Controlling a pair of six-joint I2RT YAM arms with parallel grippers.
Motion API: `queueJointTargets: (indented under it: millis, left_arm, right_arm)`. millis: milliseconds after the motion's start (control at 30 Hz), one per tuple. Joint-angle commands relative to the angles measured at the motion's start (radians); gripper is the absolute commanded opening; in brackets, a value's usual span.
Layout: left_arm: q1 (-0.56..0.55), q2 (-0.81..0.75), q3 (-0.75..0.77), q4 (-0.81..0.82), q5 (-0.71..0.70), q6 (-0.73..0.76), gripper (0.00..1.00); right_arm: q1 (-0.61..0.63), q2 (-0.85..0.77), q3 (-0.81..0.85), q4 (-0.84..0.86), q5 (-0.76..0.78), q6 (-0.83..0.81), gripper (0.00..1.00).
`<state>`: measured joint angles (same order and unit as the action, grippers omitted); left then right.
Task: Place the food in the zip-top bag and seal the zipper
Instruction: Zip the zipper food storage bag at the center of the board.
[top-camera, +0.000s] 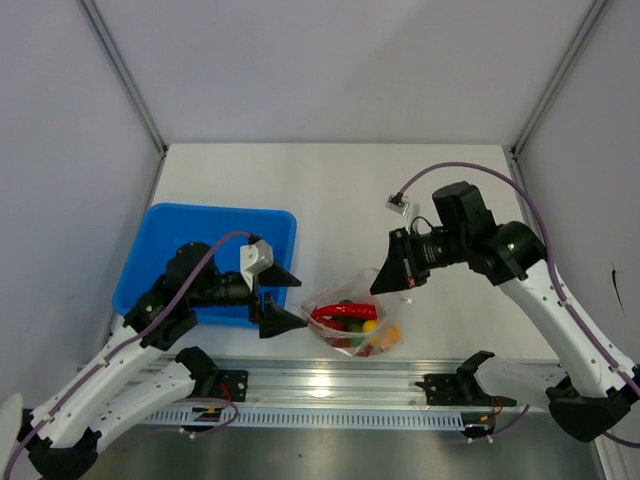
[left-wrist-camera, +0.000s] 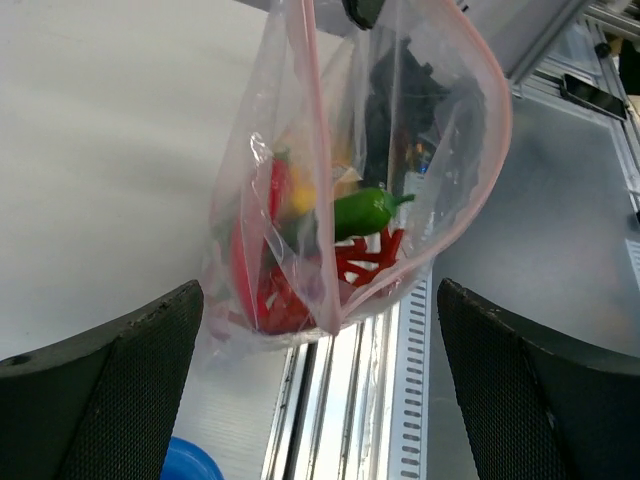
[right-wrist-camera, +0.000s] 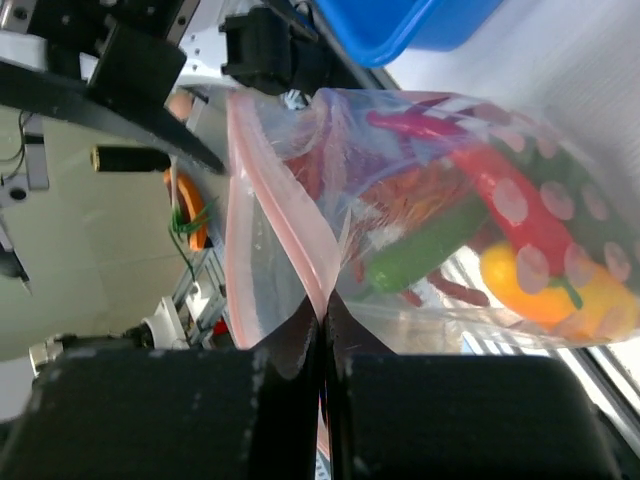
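- My right gripper (top-camera: 380, 282) is pinched shut on the top edge of the bag (top-camera: 352, 322), right at the pink zipper (right-wrist-camera: 245, 260). Held there, the pouch hangs and the food (right-wrist-camera: 470, 230) settles to the bottom instead of spilling.
- The bag sits low in the centre of the top view, just right of the tray (top-camera: 200, 225), between my two grippers. I cannot tell whether its bottom rests on the table (top-camera: 330, 190).
- My left gripper (top-camera: 300, 301) is spread wide and holds nothing, pointing at the bag from the left. In its wrist view the pouch hangs mid-frame between the two fingers (left-wrist-camera: 110, 390), untouched.
- The zipper bows out in a loop, so the mouth is unsealed. I judge my left jaws stand open to take the strip and press it closed.
- Count: two grippers, one bag, one zipper, one tray.
- Food, all inside the bag:
  - two yellow-orange fruits (right-wrist-camera: 535, 290);
  - one green pepper (right-wrist-camera: 420, 250) plainly seen (a second may hide behind the crinkles);
  - several red chilies (right-wrist-camera: 510, 195), too tangled to number.
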<state>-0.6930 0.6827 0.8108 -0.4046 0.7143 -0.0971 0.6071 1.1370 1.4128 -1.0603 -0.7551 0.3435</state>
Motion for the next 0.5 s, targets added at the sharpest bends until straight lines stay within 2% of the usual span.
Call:
queueJointTargets:
  millis: [0, 133, 167, 233, 300, 367, 467]
  left_arm:
    - [-0.005, -0.093, -0.087, 0.153, 0.131, 0.008, 1.00]
    - [-0.023, -0.166, -0.231, 0.259, 0.223, -0.044, 1.00]
    - [-0.063, -0.195, -0.251, 0.289, 0.209, -0.047, 0.99]
    - [-0.097, -0.196, -0.219, 0.283, 0.199, -0.030, 0.99]
    - [-0.114, -0.160, -0.162, 0.212, 0.104, -0.018, 1.00]
    - [-0.122, -0.112, -0.144, 0.194, 0.085, -0.035, 0.99]
    - [-0.164, -0.127, -0.175, 0.274, 0.039, -0.102, 1.00]
  right_arm:
    - [0.003, -0.094, -0.073, 0.115, -0.085, 0.037, 0.00]
    - [0.005, -0.198, -0.196, 0.253, -0.115, 0.130, 0.00]
    - [0.003, -0.212, -0.234, 0.307, -0.115, 0.150, 0.00]
    - [0.005, -0.238, -0.258, 0.350, -0.119, 0.205, 0.00]
    - [0.005, -0.246, -0.261, 0.390, -0.130, 0.232, 0.00]
    - [0.005, -0.247, -0.247, 0.413, -0.141, 0.262, 0.00]
    - [0.006, -0.224, -0.190, 0.372, -0.156, 0.256, 0.00]
